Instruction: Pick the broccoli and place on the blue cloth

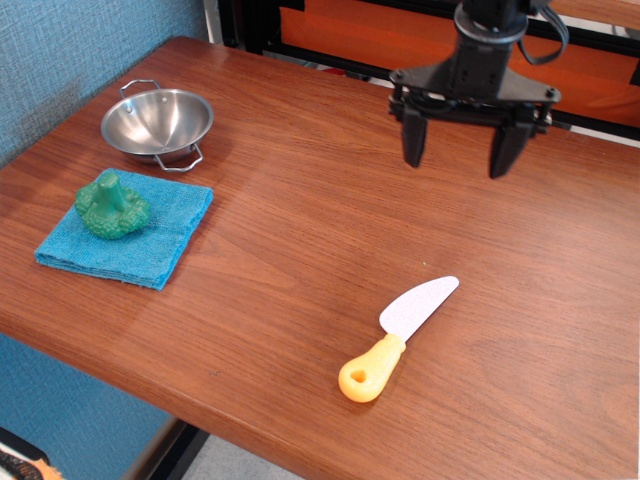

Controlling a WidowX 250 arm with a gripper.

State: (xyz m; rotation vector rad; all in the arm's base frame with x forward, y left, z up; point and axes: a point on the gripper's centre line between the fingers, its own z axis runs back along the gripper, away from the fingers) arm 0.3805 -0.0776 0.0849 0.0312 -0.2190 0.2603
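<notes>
On the left side of the wooden table (pixel 330 220), the broccoli (pixel 112 208) sits on the blue cloth (pixel 150 240), head down with its lighter stalk pointing up and slightly toward the back; it rests on the cloth's rear-left portion, leaving the front and right parts of the cloth bare; cloth lies flat, its corners skewed relative to the table edge. Just behind the cloth stands a steel bowl (pixel 158 122) with two wire handles, upright, near the cloth's back edge but whether the front handle touches the cloth is hard to judge from this angle. Far across the table, toward the back right, the gripper (pixel 460 155) hangs above the surface with its two dark fingers (pixel 412 143) spread wide apart and pointing down; nothing is between them; it is well apart from both broccoli and cloth. Toward the front centre-right lies a toy knife (pixel 398 327) with a yellow handle and pale grey blade, flat on the wood, blade angled toward the back right, handle toward the front edge; it is well apart from the cloth and clear of the gripper.
</notes>
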